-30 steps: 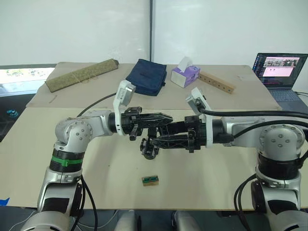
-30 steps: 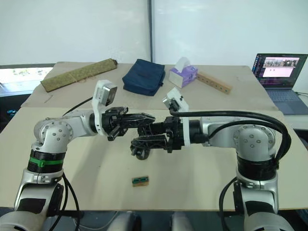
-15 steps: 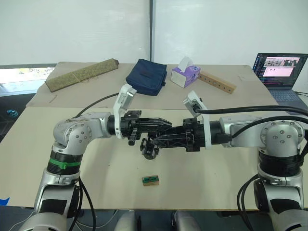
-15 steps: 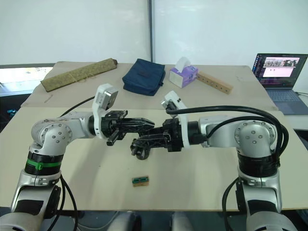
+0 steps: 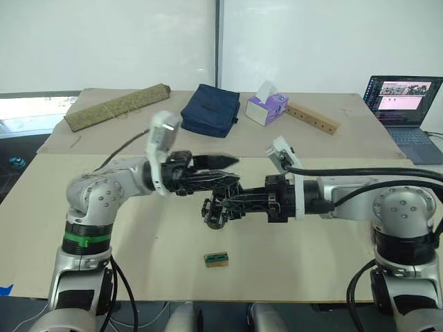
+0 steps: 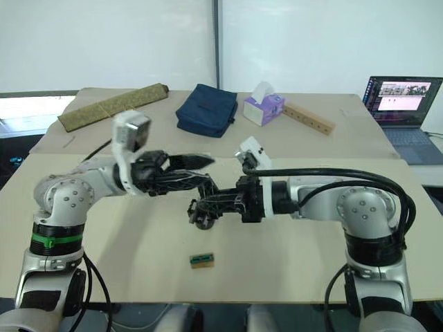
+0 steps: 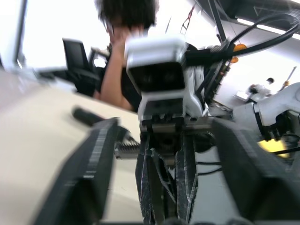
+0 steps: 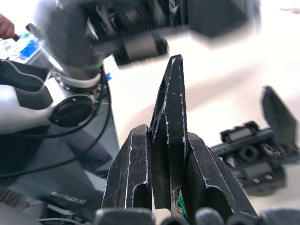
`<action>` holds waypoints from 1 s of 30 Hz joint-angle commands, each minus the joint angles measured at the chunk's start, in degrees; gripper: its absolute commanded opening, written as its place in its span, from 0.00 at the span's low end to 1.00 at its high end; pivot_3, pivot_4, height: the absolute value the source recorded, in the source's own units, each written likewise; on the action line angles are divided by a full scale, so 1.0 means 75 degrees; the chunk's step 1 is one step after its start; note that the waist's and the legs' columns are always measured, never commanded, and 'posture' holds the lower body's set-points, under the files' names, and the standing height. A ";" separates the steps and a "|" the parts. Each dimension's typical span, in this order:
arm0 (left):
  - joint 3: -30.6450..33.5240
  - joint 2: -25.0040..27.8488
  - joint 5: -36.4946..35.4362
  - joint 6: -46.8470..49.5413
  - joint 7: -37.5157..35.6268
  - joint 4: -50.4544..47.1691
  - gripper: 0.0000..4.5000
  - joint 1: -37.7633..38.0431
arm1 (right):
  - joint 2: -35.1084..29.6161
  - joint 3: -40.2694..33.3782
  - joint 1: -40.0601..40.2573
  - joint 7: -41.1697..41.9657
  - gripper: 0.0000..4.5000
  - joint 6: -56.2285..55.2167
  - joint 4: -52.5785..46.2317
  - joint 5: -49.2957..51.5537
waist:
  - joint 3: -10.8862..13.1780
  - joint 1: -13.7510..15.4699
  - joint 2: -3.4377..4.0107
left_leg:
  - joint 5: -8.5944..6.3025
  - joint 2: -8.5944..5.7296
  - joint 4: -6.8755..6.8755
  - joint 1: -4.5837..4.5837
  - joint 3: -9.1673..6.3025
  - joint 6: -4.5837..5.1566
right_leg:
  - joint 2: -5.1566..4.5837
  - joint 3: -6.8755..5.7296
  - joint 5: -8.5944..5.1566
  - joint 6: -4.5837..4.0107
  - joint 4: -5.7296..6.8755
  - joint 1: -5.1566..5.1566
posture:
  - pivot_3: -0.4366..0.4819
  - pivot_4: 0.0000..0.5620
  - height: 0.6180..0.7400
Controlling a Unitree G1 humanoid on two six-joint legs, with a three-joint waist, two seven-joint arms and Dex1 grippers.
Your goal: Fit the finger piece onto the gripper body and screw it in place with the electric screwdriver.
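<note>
The small chunky black gripper body (image 5: pixel 216 211), a mechanical block with a round base, stands on the beige table (image 5: pixel 291 263) below the tip of the robot's right hand (image 5: pixel 228 204), near the middle. In the right wrist view, that hand's two black fingers (image 8: pixel 133 173) are clamped together on a black tapered, pointed plastic finger piece (image 8: pixel 169 126). The left hand (image 5: pixel 221 166) reaches in from the left, just above the right one, its black fingers (image 7: pixel 91 168) spread apart with nothing between them. A small green-topped block (image 5: pixel 217 259) lies on the table below the hands.
</note>
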 commanded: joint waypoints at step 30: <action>-0.1642 -0.1247 0.5337 -0.7949 -0.1677 0.6122 1.00 0.0567 | -0.0074 0.0985 0.3252 0.4503 0.10 -0.6627 -0.0318 -0.5874 | 0.0005 0.0070 -0.0003 | -0.0001 -0.0002 0.0021 -0.0010 0.0002 0.0002 | 0.0003 -0.0007 0.0010 0.0007 0.0006 0.0000 | 0.48 0.27 1.00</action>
